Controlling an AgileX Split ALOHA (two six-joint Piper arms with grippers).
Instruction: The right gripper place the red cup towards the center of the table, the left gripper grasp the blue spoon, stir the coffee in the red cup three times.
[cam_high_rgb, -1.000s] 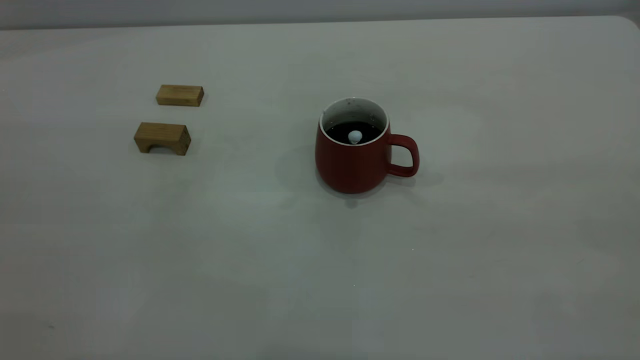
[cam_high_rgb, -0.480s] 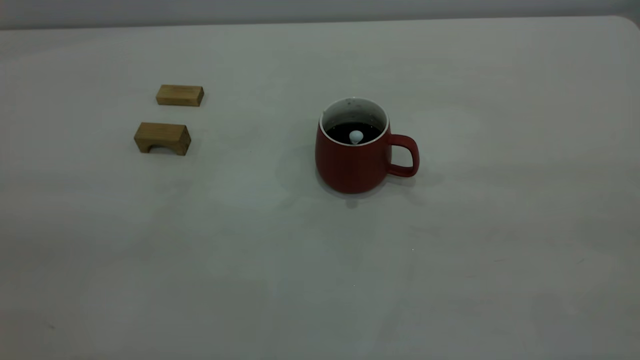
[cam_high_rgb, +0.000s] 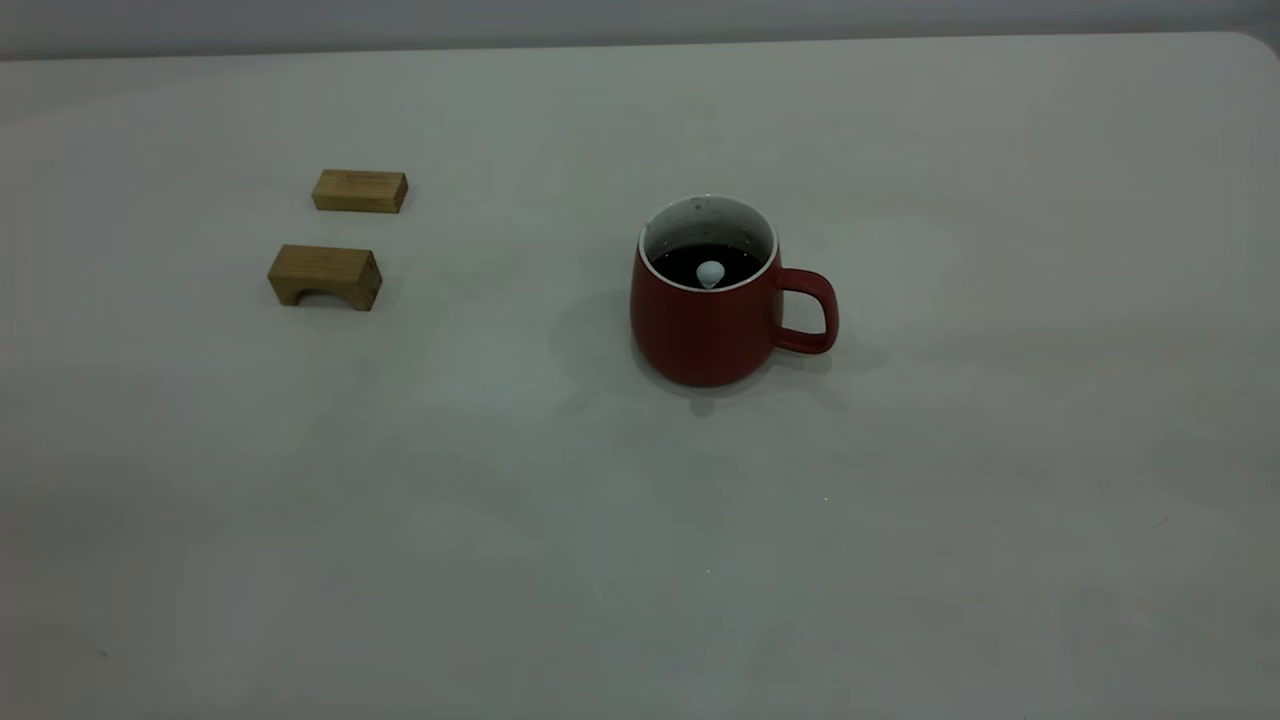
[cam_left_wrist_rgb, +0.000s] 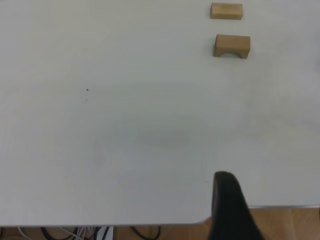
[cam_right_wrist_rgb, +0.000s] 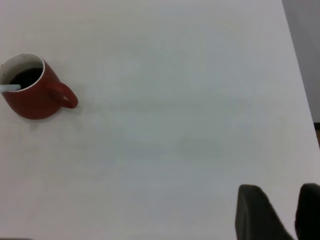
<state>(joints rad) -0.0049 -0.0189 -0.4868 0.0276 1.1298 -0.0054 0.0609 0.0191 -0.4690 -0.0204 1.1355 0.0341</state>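
- Red cup: stands upright near the middle of the table, its loop handle turned toward the right arm's side in the exterior view. Nothing touches its outer wall, and the tabletop around it is bare.
- Coffee: dark liquid with a flat surface, lying well below the white rim.
- Blue spoon: stands in the cup with a length of its pale handle visible, leaning against the near rim. The neck and bowl are hidden under the liquid.
- Flat wooden block and arched wooden block: sit close together on the left arm's side, well apart from the cup. The flat one lies farther from the exterior camera.
- Left gripper: above the table's edge, away from the blocks. Only one dark finger shows in the left wrist view, so whether the fingers are apart or together cannot be told.
- Right gripper: high above open tabletop, far from the cup. Two dark fingers stand apart with a gap between them, holding nothing.
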